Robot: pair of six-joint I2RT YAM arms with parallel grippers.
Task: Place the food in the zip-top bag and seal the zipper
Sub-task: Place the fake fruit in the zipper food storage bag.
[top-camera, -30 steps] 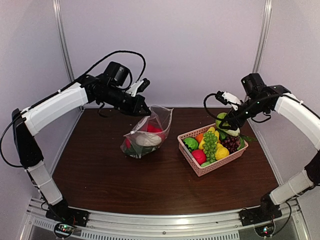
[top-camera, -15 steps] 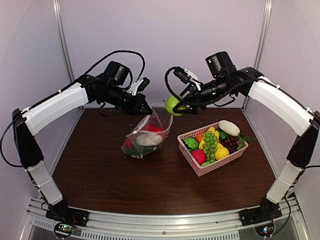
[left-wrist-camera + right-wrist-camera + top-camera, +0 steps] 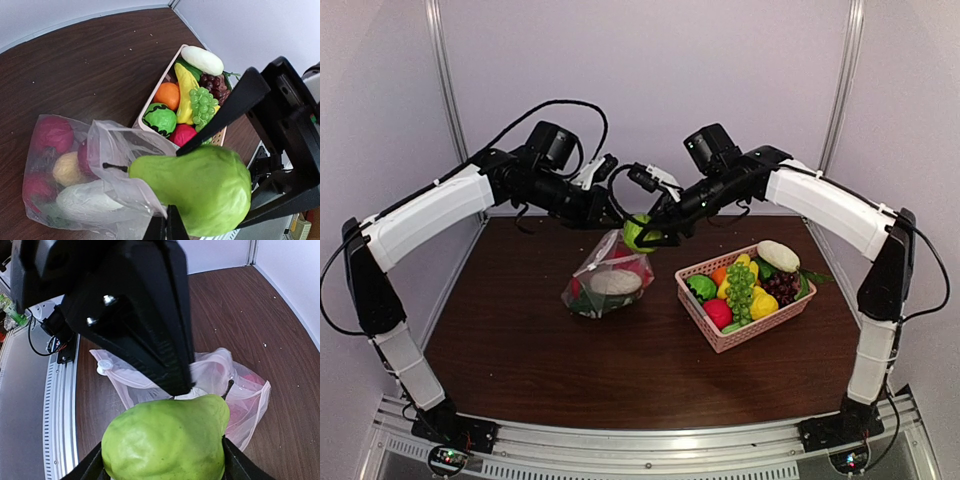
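Left arm [image 3: 430,215], right arm [image 3: 830,205] — same build: white shells on the long links, black joints, black wrist-camera housing. A thin black cable loops over each wrist. Left gripper [image 3: 181,385] — matte black, wedge-shaped, two silver screw heads.

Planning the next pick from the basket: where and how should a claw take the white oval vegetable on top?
Probably across its narrow middle, straight down from above: the white vegetable lies flat and uncovered on the pile at the far corner of the basket, long sides exposed.
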